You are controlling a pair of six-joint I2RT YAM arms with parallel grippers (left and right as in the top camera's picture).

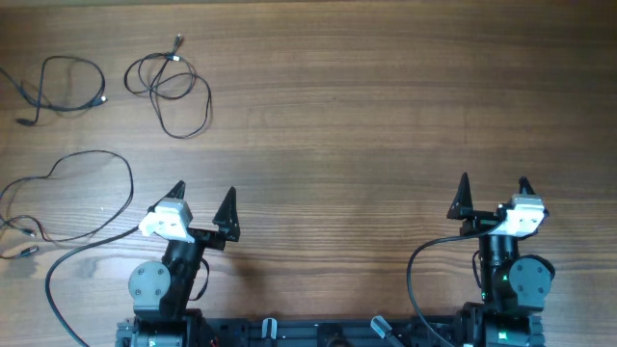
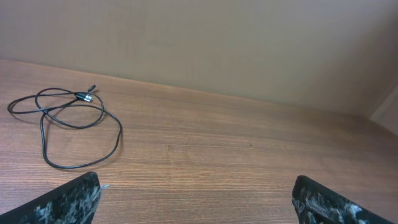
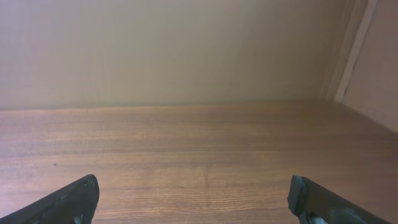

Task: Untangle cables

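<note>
Three thin black cables lie apart on the wooden table at the left in the overhead view. One cable [image 1: 67, 85] is a loose loop at the far left back. A second cable [image 1: 174, 92] is coiled in loops beside it and also shows in the left wrist view [image 2: 74, 124]. A third cable [image 1: 72, 198] curves at the left edge, close to my left arm. My left gripper [image 1: 202, 198] is open and empty near the front, right of the third cable. My right gripper [image 1: 494, 191] is open and empty at the front right, far from the cables.
The wooden table [image 1: 366, 106] stretches between and behind the arms. A thicker black arm cable [image 1: 58, 275] curves by the left arm's base. A plain wall [image 3: 186, 50] bounds the table's far side.
</note>
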